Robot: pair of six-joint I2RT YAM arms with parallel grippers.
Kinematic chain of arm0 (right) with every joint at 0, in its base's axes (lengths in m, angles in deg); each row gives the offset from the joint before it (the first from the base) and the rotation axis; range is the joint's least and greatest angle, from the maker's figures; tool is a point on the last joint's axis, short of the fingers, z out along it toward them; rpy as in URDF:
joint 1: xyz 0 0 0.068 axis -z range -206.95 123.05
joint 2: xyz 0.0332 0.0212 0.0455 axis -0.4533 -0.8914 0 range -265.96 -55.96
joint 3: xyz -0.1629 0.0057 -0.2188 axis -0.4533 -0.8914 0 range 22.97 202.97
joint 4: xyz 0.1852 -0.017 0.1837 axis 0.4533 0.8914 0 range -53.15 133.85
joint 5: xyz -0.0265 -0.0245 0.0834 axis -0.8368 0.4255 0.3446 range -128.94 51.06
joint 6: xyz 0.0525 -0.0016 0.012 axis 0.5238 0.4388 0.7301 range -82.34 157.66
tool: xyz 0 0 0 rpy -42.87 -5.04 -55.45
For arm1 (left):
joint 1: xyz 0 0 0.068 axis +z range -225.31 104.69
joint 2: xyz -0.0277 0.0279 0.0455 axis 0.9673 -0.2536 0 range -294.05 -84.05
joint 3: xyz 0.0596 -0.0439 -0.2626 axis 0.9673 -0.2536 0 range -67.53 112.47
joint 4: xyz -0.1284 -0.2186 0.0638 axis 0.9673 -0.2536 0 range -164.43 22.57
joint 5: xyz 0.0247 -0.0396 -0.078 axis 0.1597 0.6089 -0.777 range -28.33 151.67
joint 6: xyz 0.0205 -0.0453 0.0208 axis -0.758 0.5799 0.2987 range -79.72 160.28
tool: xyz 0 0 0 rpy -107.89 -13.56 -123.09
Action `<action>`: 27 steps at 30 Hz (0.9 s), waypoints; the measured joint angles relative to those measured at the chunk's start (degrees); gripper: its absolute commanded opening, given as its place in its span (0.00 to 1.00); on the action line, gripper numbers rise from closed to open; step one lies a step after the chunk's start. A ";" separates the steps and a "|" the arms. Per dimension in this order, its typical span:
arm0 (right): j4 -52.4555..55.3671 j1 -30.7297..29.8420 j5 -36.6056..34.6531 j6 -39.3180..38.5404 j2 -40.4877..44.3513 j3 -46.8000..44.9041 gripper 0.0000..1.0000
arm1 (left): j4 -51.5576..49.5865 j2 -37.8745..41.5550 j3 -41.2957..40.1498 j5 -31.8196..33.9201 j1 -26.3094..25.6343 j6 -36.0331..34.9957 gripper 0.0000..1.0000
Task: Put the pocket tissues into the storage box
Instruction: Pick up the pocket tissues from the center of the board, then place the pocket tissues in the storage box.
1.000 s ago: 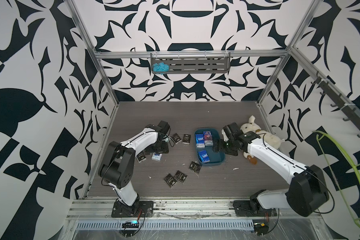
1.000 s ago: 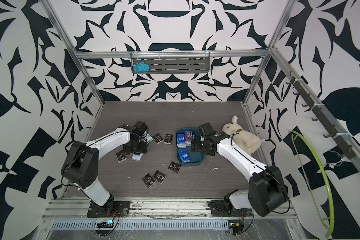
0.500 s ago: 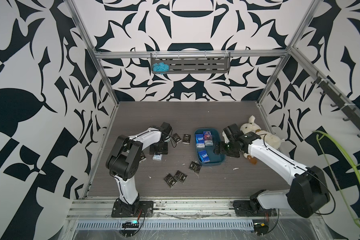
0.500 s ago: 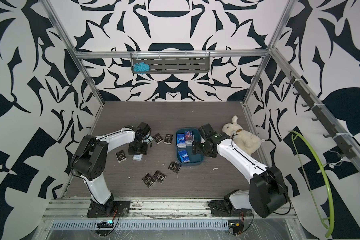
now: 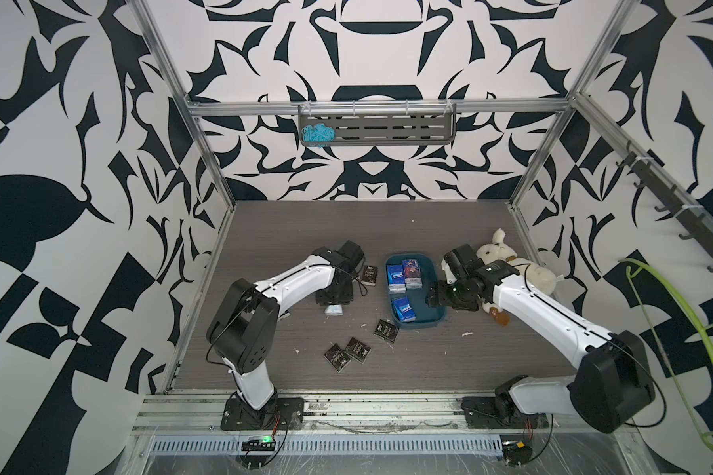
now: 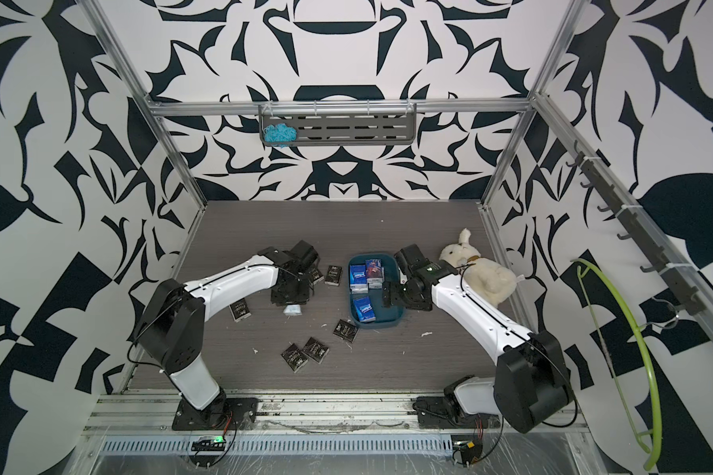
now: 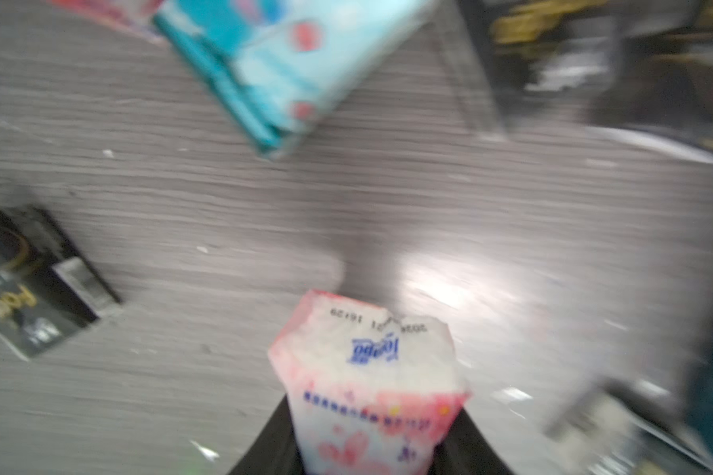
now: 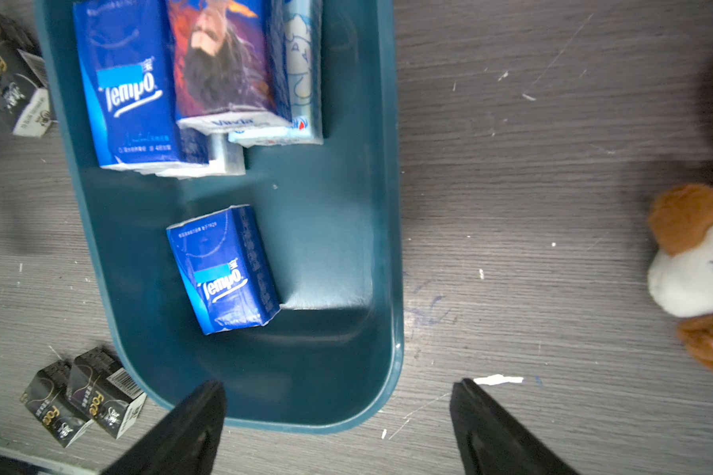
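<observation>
In the left wrist view my left gripper (image 7: 371,436) is shut on a pink-white pocket tissue packet (image 7: 367,370), held just above the table. A light teal packet (image 7: 289,61) and a black one (image 7: 29,283) lie beyond it. In both top views this gripper (image 5: 334,294) is left of the dark teal storage box (image 5: 433,283), with a pale packet (image 5: 333,309) right under it. The box (image 8: 326,246) holds several packets, mostly blue (image 8: 223,267). My right gripper (image 8: 338,384) is open with nothing between its fingers, over the box's right rim (image 5: 437,296). Black packets (image 5: 357,350) lie in front.
A plush rabbit (image 5: 507,263) lies right of the box, behind my right arm. Black packets sit left of the box (image 5: 369,274) and under my left arm (image 6: 239,310). A grey slotted shelf (image 5: 375,129) hangs on the back wall. White scraps dot the floor.
My left gripper has shut on the pink-white packet, and the left arm's elbow has swung. The right arm has barely moved and stays open.
</observation>
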 measured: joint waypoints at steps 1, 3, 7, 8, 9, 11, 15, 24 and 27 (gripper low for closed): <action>0.00 0.24 -0.15 -0.31 0.00 0.00 0.91 | -0.07 0.13 1.36 0.09 -2.19 1.88 0.42; -0.04 0.81 -0.48 -0.79 0.00 0.00 0.91 | 0.17 0.02 4.28 0.09 -7.02 6.21 0.43; -0.26 1.90 -0.63 -1.46 0.70 0.00 0.91 | 0.31 -2.60 11.82 0.33 -15.41 13.81 0.43; -0.31 2.10 -0.61 -1.55 1.11 -0.02 0.91 | 0.46 -3.91 13.94 0.52 -17.03 15.37 0.43; -0.31 2.21 -0.57 -1.66 1.55 -0.02 0.91 | 0.63 -5.11 15.67 0.74 -18.18 16.63 0.43; -0.55 2.43 -0.39 -1.70 2.86 -0.24 0.91 | 1.18 -7.98 19.06 1.16 -20.11 19.30 0.44; -0.79 2.51 -0.20 -1.70 5.46 -1.18 0.91 | 1.66 -12.94 22.95 1.90 -21.14 23.34 0.44; -0.81 2.80 -0.24 -1.60 11.32 -4.24 0.92 | -0.28 -18.99 27.87 7.37 -20.79 27.74 0.46; -0.81 2.89 -0.31 -1.44 12.33 -5.03 0.92 | -1.31 -20.76 30.34 8.28 -20.37 27.71 0.47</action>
